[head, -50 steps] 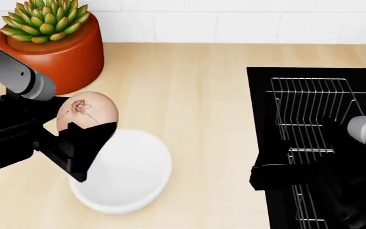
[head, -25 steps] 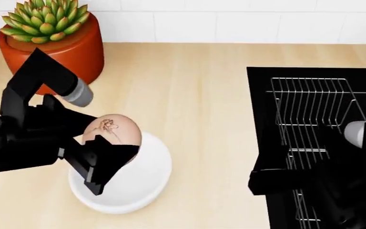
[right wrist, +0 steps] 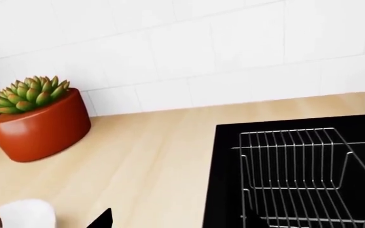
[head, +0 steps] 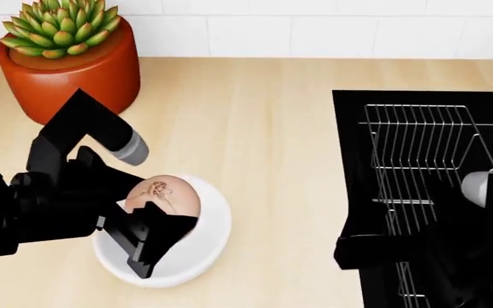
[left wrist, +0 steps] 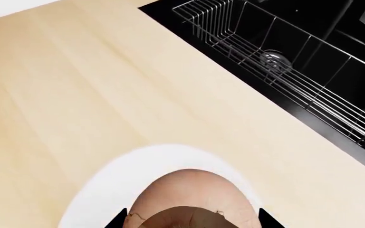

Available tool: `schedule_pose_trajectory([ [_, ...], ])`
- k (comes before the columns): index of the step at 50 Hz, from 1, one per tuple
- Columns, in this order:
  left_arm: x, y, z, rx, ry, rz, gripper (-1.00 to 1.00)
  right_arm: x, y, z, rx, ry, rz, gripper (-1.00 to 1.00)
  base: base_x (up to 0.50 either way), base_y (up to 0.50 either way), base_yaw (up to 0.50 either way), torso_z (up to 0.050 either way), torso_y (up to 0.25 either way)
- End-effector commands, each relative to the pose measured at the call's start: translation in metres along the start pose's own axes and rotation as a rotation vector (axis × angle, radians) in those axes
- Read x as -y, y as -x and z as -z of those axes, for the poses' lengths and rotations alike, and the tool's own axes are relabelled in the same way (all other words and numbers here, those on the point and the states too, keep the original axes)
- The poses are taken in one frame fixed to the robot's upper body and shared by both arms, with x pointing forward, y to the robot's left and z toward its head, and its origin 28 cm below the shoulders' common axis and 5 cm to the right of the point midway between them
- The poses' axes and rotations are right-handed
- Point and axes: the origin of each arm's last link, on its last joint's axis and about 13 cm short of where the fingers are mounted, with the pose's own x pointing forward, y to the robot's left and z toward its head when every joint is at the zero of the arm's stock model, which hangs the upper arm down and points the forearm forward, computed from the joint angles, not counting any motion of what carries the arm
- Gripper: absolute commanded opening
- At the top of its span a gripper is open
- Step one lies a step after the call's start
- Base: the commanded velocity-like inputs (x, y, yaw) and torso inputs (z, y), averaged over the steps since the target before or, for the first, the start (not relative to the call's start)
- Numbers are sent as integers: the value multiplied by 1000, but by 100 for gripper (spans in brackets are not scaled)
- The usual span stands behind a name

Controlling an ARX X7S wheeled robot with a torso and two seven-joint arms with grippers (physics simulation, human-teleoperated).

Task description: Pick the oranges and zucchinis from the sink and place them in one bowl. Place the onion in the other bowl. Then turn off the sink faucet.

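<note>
Head view: left gripper (head: pixel 156 221) clasping onion (head: pixel 162 196).

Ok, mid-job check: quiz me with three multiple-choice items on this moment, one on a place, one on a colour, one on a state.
1. Where is the onion?
A. on the wire rack
B. over the white bowl, in the left gripper
C. beside the plant pot

2. What colour is the pot of the succulent?
A. orange-red
B. blue
C. white

3. What is the left gripper's state?
A. open and empty
B. shut on the rack
C. shut on the onion

Key: 1 B, the head view shows the onion above the bowl. 2 A, the pot is orange-red in the head and right wrist views. 3 C, the dark fingers flank the onion.
</note>
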Motion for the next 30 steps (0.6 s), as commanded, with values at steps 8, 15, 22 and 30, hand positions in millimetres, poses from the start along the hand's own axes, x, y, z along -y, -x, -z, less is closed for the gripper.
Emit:
schedule_pose_trajectory([
  [8, -4, -11, 2, -5, 33, -19, -100, 2, -1, 5, -24, -23, -4, 100, 0, 0, 0, 0, 0],
  [15, -4, -9, -1, -11, 33, -32, 100, 2, 0, 4, -22, -24, -3, 100, 0, 0, 0, 0, 0],
  [22, -2, -7, -2, -11, 18, -31, 100, 2, -1, 4, -26, -31, -3, 100, 0, 0, 0, 0, 0],
  [30, 2, -2, -7, 24, 9, -22, 100, 2, 0, 0, -26, -24, -5, 100, 0, 0, 0, 0, 0],
])
